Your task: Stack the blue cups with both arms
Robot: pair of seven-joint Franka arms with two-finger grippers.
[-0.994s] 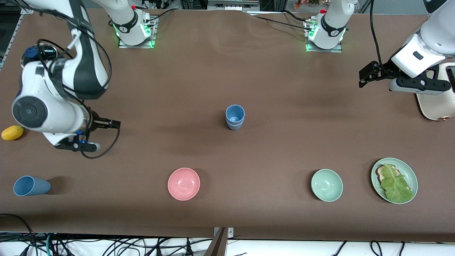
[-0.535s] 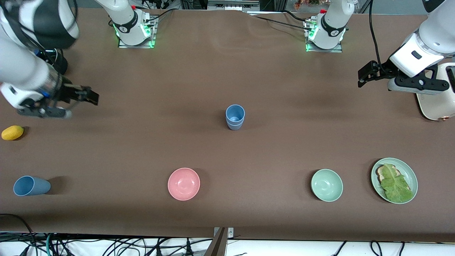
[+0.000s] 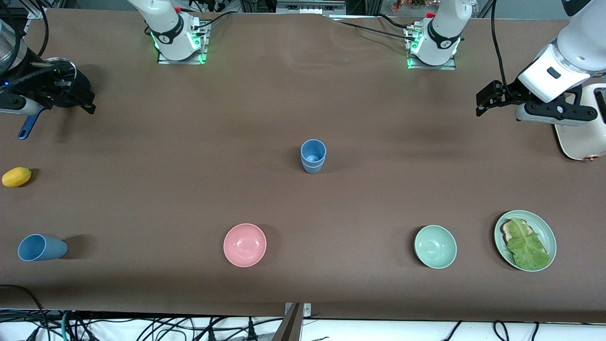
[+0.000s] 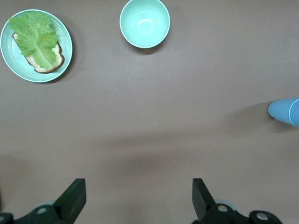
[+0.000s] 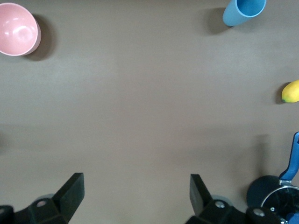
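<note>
Two blue cups (image 3: 313, 156) stand nested upright in the middle of the table; they show at the edge of the left wrist view (image 4: 285, 112). Another blue cup (image 3: 41, 247) stands upright near the front edge at the right arm's end, and it shows in the right wrist view (image 5: 243, 11). My right gripper (image 3: 90, 104) is open and empty (image 5: 135, 196), up beside the black pot (image 3: 61, 78). My left gripper (image 3: 479, 105) is open and empty (image 4: 138, 200), waiting over bare table at the left arm's end.
A pink bowl (image 3: 245, 245), a green bowl (image 3: 435, 246) and a green plate (image 3: 544, 227) with lettuce on bread lie along the front. A lemon (image 3: 16, 176) lies near the lone cup. A white appliance (image 3: 580, 137) stands under the left arm.
My right arm has swung away from the lone cup, back to the pot at its end of the table. The left arm has barely moved. The cups have not moved.
</note>
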